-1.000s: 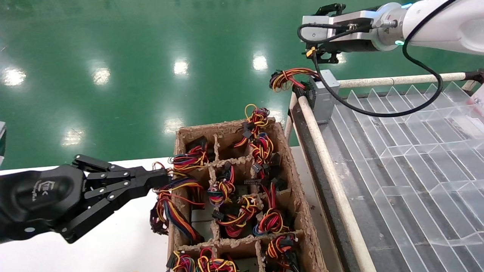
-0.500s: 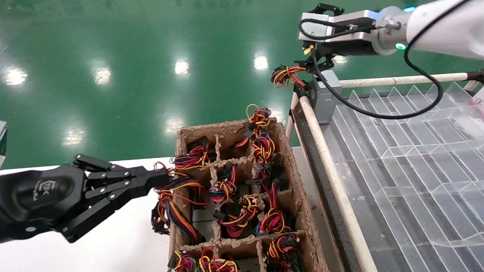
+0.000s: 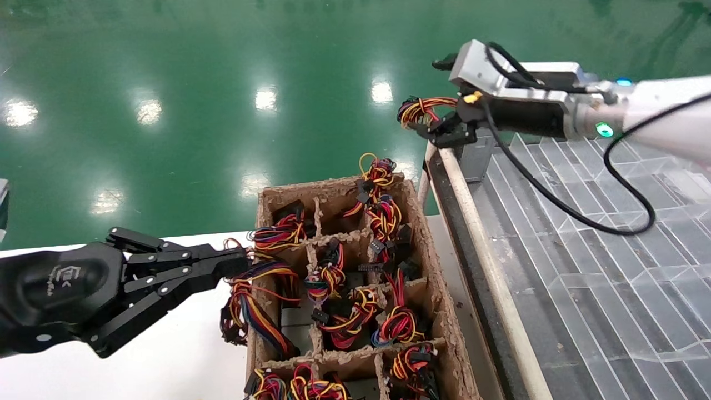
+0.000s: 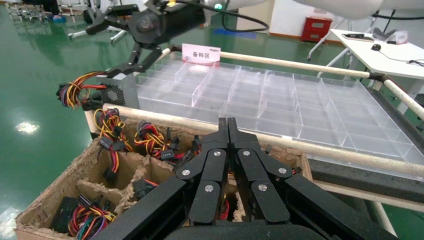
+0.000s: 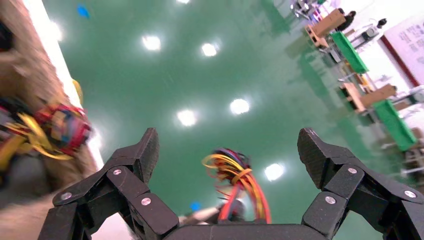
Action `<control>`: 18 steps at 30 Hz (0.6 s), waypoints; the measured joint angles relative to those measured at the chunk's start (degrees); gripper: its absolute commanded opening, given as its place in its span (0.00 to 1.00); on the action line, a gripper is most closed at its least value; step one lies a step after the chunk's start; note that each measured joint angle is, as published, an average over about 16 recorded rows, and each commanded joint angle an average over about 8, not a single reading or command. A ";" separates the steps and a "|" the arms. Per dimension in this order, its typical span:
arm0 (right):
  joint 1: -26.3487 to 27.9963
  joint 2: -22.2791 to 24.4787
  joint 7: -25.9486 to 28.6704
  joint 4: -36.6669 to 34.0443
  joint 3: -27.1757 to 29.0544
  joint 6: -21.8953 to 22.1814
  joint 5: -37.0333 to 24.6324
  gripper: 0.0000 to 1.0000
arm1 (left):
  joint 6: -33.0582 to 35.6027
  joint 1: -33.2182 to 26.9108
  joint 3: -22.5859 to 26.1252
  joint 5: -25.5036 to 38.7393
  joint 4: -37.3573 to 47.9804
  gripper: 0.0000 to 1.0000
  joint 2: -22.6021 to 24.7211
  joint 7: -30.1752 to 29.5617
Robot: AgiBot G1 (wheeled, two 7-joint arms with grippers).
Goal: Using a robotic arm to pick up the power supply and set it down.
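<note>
The power supply (image 3: 479, 158) is a small grey metal box standing at the far left corner of the clear divided tray (image 3: 611, 233). Its red, yellow and black wire loop (image 3: 417, 110) hangs out over the green floor. The robotic arm, with its silver forearm and green light, reaches in from the right. Its right gripper (image 3: 441, 100) is open just above the box, both fingers spread in the air and not touching it. In the right wrist view the wire loop (image 5: 235, 175) shows between the spread fingers of the right gripper (image 5: 230, 150). The power supply (image 4: 119, 93) also shows in the left wrist view. My left gripper (image 3: 236, 265) is shut and parked beside the cardboard box.
A brown cardboard box (image 3: 433, 311) with compartments holds several more wired units. A white pipe rail (image 3: 477, 239) edges the clear tray. A white tabletop (image 3: 166, 361) lies under the left arm. A small sign (image 4: 201, 52) stands at the tray's far side.
The right arm has dropped and tilted down, its open gripper still in the air by the power supply. The power supply and the left arm have not moved.
</note>
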 measured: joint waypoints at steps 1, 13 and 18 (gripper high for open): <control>-0.97 0.65 0.82 1.16 0.31 -0.60 0.97 1.00 | 0.00 0.00 0.00 0.00 0.00 1.00 0.00 0.00; -12.53 8.37 10.55 14.89 4.02 -7.72 12.48 1.00 | 0.00 0.00 0.00 0.00 0.00 1.00 0.00 0.00; -17.36 11.59 14.62 20.63 5.57 -10.70 17.29 1.00 | 0.00 0.00 0.00 0.00 0.00 1.00 0.00 0.00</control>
